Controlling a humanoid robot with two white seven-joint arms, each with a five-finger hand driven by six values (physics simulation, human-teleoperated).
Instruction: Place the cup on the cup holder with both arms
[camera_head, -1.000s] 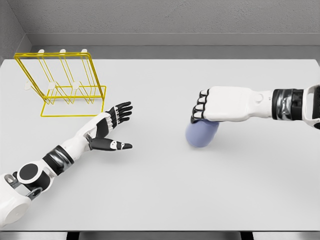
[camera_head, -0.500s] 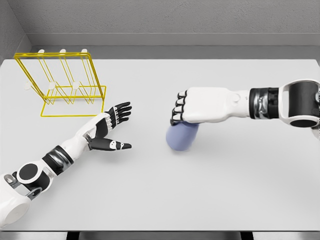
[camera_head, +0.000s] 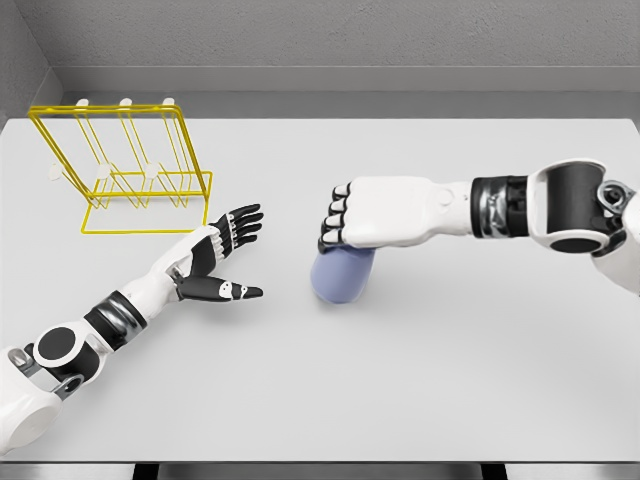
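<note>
Nearest to the robot, the left hand (camera_head: 218, 258) waits low over the white table (camera_head: 420, 400), palm turned inward, fingers spread and thumb out, gripping nothing. Just beyond it toward the middle, the right hand (camera_head: 365, 214) has its fingers wrapped from above over a pale blue cup (camera_head: 340, 276), which hangs below the palm, close over the tabletop; I can't tell if it touches. The cup is held in the right hand, near the left one but not yet in contact.

This looks like a handover. To do it well, the right hand should bring the cup level into the open left palm and hold firm until the left fingers close round the body, clear of the right fingers.

Farther back on the left stands the yellow wire cup holder (camera_head: 128, 168), pegs bare, well apart from the cup.
</note>
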